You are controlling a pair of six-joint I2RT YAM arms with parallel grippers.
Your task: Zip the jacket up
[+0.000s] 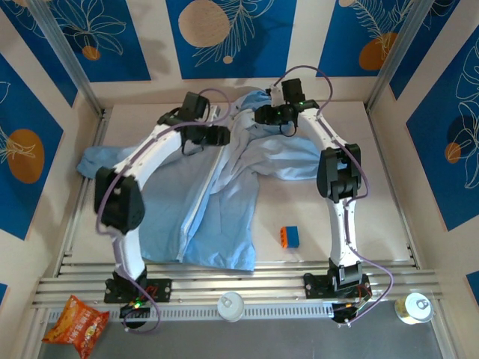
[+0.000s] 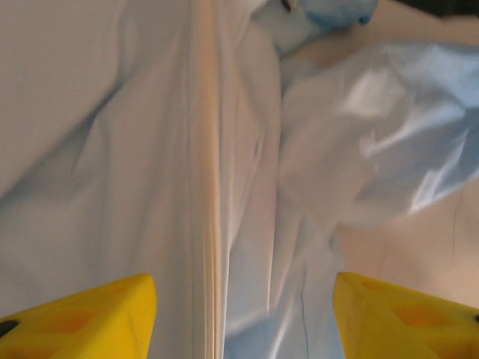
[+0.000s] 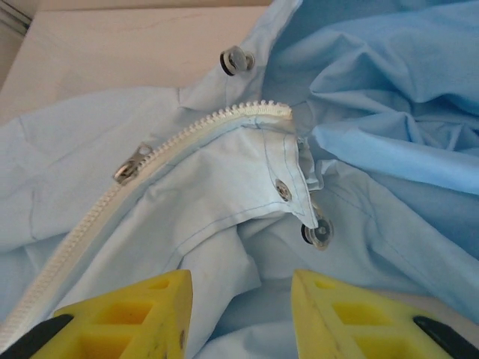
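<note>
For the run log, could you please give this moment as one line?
left end effector: open over zipper | right end effector: open near collar | jacket: spread on table

Left arm (image 1: 146, 161) n right arm (image 1: 329, 142): white links w/ black joints, purple cables (image 1: 307, 66), black bases (image 1: 337, 283) at 6 o'clock. Gripper fingers (image 3: 127, 314) yellow plastic.

Bright even light, soft close-up blur
</note>
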